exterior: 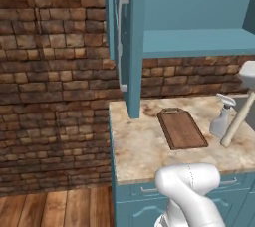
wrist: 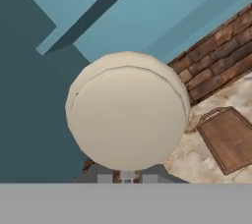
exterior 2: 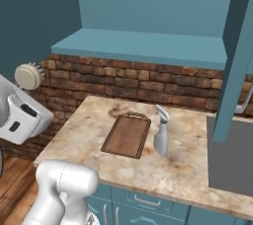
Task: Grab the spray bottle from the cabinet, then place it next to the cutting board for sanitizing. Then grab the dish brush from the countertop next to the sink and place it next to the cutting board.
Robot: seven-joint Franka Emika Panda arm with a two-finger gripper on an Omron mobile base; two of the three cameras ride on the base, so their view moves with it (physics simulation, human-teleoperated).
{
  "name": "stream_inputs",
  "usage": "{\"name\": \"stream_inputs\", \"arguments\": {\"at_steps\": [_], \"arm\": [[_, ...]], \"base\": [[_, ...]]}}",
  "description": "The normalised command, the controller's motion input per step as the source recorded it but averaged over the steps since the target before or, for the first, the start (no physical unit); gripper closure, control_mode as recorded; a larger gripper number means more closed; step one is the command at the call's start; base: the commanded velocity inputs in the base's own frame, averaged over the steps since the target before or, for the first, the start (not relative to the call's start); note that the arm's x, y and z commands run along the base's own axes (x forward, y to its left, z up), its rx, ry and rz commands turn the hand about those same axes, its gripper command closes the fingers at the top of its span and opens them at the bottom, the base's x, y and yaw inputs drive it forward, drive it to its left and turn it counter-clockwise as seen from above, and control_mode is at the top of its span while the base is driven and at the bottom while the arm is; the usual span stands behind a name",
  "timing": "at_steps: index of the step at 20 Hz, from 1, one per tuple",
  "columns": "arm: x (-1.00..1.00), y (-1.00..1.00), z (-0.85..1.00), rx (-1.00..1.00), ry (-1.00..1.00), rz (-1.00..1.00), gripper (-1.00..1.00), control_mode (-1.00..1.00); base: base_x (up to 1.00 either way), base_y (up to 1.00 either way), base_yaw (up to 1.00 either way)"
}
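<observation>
The spray bottle (exterior 2: 161,136) already stands on the countertop (exterior 2: 89,120) just beside the cutting board (exterior 2: 127,135) at the middle of the right base view, under the open cabinet (exterior 2: 148,46), so I judge the first half of the task done. The dish brush (wrist: 128,112) sits right in front of my hand, its round head in the centre of the hand view and at the left edge of the right base view, its pale handle leaning at the right edge of the left base view. I appear to be carrying it, though I cannot tell how my gripper is set; what is left is to lay it by the board.
</observation>
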Motion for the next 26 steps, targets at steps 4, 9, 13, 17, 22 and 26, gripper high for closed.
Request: {"name": "stream_inputs", "arguments": {"at_steps": [4,9,13,17,22,26], "arm": [[1.00,0.00,-0.99,-0.02,0.14,0.11,1.00,-1.00],[0.87,0.00,-0.89,-0.05,0.11,0.03,1.00,-1.00],[0.87,0.17,-0.73,-0.08,0.12,0.00,1.00,-1.00],[0.36,0.24,-0.38,-0.03,0.24,0.00,1.00,-1.00],[0.58,0.06,-0.54,-0.01,0.25,0.02,1.00,-1.00],[0.70,0.01,-0.63,-0.06,0.19,0.04,1.00,-1.00]], "base": [[0.00,0.00,0.00],[0.00,0.00,0.00],[0.00,0.00,0.00],[0.00,0.00,0.00],[0.00,0.00,0.00],[0.00,0.00,0.00]]}}
